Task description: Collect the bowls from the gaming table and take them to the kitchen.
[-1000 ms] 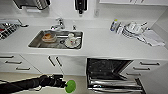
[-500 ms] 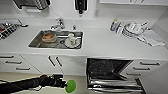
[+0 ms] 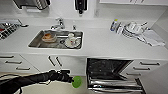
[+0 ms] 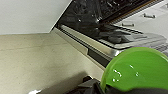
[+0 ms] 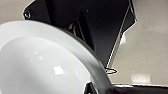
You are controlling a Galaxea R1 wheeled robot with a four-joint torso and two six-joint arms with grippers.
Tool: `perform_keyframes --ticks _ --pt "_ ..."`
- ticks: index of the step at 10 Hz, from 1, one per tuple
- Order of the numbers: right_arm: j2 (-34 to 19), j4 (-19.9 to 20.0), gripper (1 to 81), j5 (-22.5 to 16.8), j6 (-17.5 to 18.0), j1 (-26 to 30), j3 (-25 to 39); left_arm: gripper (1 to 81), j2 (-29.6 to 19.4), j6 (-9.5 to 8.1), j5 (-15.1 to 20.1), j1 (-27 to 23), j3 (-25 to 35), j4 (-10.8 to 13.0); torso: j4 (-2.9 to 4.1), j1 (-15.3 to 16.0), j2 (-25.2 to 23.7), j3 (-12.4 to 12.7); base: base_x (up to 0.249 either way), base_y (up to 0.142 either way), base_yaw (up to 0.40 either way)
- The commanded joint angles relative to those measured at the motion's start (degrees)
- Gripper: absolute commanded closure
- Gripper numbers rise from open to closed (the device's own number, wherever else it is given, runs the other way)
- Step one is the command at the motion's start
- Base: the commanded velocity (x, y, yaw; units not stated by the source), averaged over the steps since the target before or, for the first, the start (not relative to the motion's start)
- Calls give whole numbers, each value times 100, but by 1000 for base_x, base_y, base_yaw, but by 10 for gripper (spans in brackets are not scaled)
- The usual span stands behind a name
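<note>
I am in the kitchen, facing the white countertop (image 3: 105, 43) with its inset steel sink (image 3: 34, 44). My left arm comes in low from the left. Its gripper (image 3: 71, 79) is shut on the rim of a bright lime green bowl (image 3: 77, 81), held above the floor just left of the open dishwasher (image 3: 110, 71). The left wrist view shows the same green bowl (image 4: 140, 70) close up, with the dishwasher's rack behind it. In the right wrist view a glossy white bowl (image 5: 37, 65) looms large, its rim running into my right gripper (image 5: 100, 88).
Dishes (image 3: 72, 41) and a container (image 3: 49, 36) lie in the sink under the faucet (image 3: 58, 25). Stacked plates (image 3: 133, 28) and a cloth (image 3: 153, 37) sit on the counter's right. Cabinet drawers (image 3: 15, 62) flank the dishwasher. A soap dispenser (image 3: 80, 6) hangs on the wall.
</note>
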Motion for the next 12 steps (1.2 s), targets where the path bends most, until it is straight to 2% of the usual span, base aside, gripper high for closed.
perform_keyframes --ticks 1,5,9,10,11,12 --pt "-104 -58 811 -458 -12 -25 151 811 384 -116 441 -1153 -142 -117 0 0 0 0 0 0 0" --pt "-42 -58 811 -449 -4 10 116 811 1404 -170 784 -1540 -589 -100 0 2 2 -2 0 0 0" --pt "-7 -58 811 -378 -4 -16 116 811 2503 -170 890 -1619 -1249 -21 0 2 3 -5 0 0 0" --pt "2 -67 811 -378 -4 -25 116 811 2619 -170 881 -1716 -1276 -21 0 2 3 -5 0 0 0" --pt "10 -67 811 -370 -12 -25 133 811 2715 -161 846 -1777 -1293 66 0 2 3 -6 0 0 0" --pt "10 -67 811 -344 -12 -33 124 811 2837 -213 819 -1822 -1459 303 0 5 3 -6 0 0 0"
